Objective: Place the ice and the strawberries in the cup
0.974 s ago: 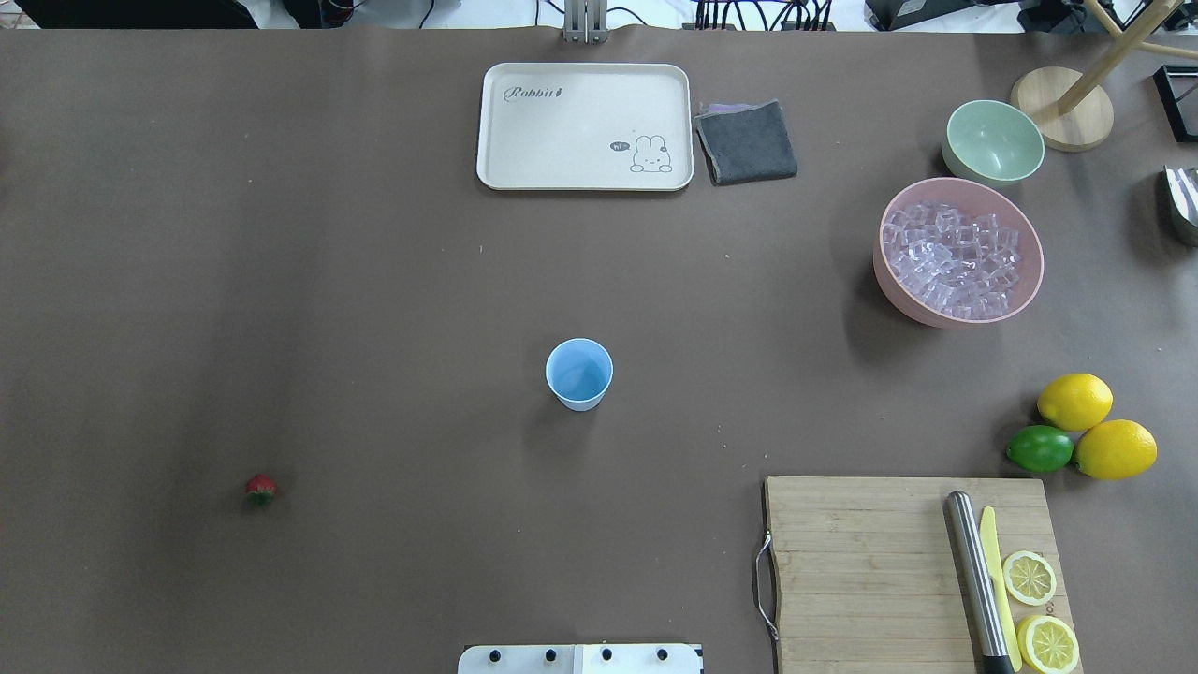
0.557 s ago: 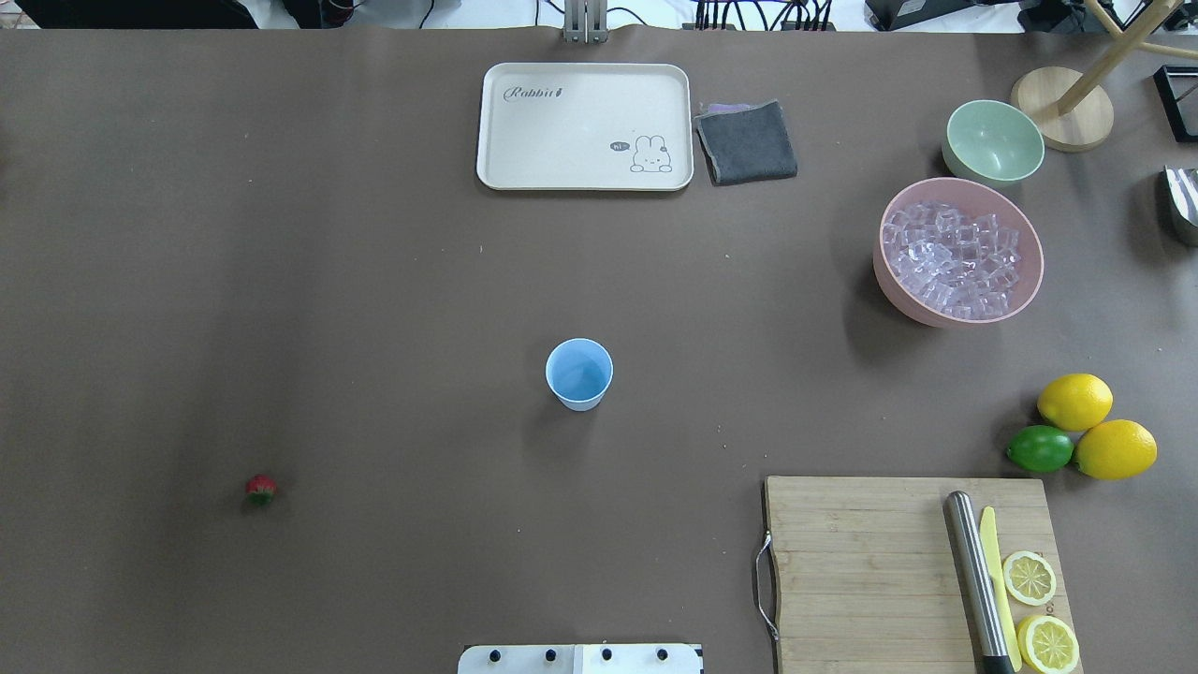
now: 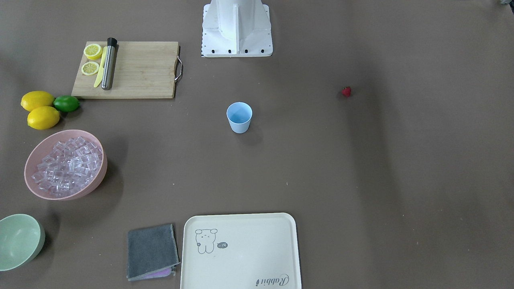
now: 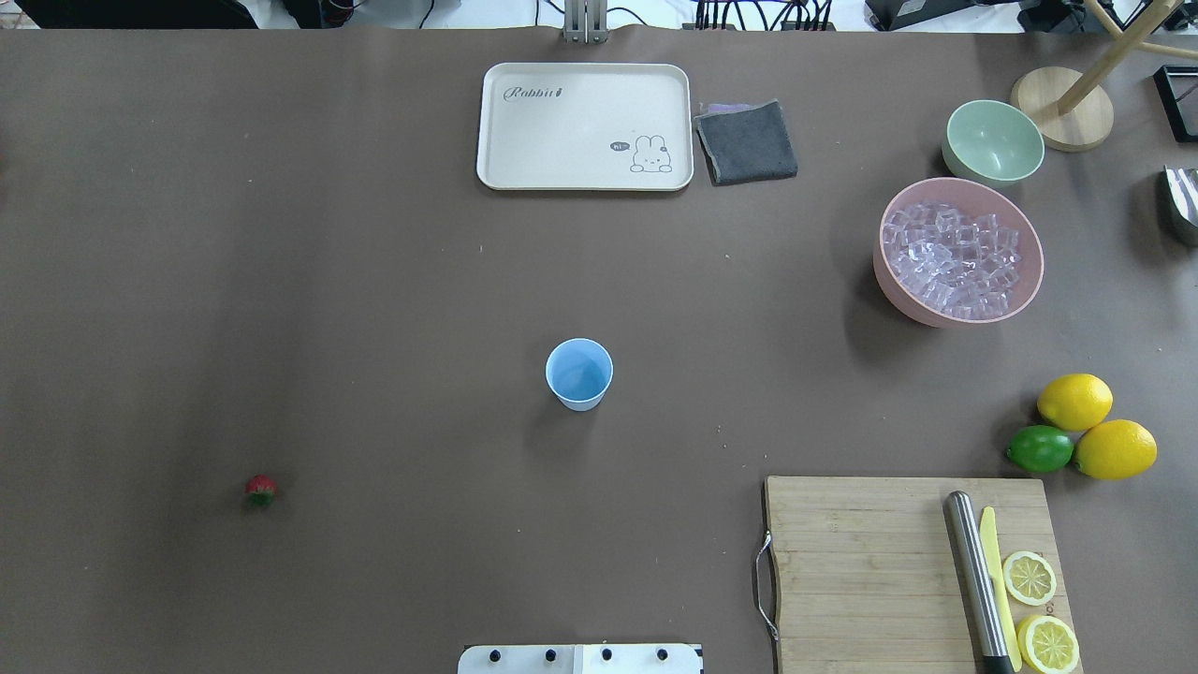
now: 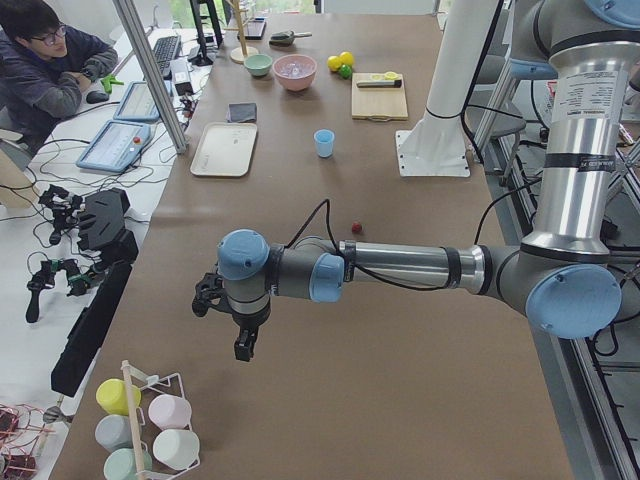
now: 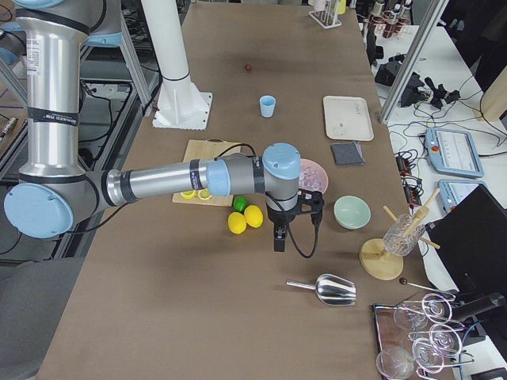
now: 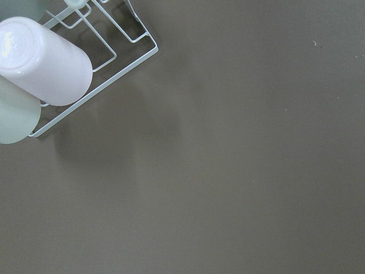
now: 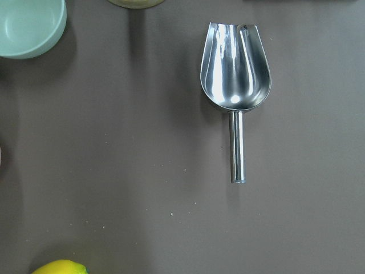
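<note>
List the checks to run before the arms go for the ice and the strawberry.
1. Cup upright, empty, standing apart from everything: ok.
2. Strawberry lying alone, nothing touching it: ok.
3. Ice heaped in the pink bowl, uncovered: ok.
4. Scoop lying free in the right wrist view, nothing touching it: ok.
5. Left gripper and right gripper, fingers open: cannot tell.

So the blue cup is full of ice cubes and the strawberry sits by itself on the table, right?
Not quite: the cup is empty, as the overhead view shows. The ice is in the pink bowl. The strawberry does sit by itself on the table.
</note>
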`<state>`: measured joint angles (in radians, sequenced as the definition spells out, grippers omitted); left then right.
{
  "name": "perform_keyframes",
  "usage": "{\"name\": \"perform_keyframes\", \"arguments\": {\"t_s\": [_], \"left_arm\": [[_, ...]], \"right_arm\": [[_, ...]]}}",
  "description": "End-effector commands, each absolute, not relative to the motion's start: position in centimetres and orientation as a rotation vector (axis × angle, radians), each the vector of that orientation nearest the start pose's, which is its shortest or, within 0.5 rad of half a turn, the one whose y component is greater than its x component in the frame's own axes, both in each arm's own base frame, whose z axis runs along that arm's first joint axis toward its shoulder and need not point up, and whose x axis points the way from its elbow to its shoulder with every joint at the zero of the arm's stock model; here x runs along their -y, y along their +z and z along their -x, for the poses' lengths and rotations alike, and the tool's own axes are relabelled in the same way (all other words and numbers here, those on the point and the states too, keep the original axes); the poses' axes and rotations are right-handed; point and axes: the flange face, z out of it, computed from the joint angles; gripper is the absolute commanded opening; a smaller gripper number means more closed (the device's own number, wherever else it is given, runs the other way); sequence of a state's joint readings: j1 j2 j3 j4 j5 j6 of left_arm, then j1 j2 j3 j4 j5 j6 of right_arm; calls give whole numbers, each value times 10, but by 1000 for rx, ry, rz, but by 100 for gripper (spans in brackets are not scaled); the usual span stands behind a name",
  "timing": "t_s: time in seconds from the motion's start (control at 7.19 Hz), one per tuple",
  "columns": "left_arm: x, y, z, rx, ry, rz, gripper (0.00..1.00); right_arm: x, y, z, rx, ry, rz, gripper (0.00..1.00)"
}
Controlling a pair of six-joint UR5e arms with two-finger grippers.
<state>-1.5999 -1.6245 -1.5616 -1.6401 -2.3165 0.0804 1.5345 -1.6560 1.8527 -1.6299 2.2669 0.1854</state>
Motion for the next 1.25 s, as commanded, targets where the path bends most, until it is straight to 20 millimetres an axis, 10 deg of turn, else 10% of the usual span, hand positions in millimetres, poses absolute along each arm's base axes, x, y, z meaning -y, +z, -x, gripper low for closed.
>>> {"name": "perform_keyframes", "arguments": {"t_s": [0.0,1.11], "left_arm": [[520,633,80,-740,94,-146,98],[521,631,79,-738,95,-150,98]], "right_arm": [[461,569,-52,706,93,-59,100],[489,536,-25,729,73,-84,100]]}}
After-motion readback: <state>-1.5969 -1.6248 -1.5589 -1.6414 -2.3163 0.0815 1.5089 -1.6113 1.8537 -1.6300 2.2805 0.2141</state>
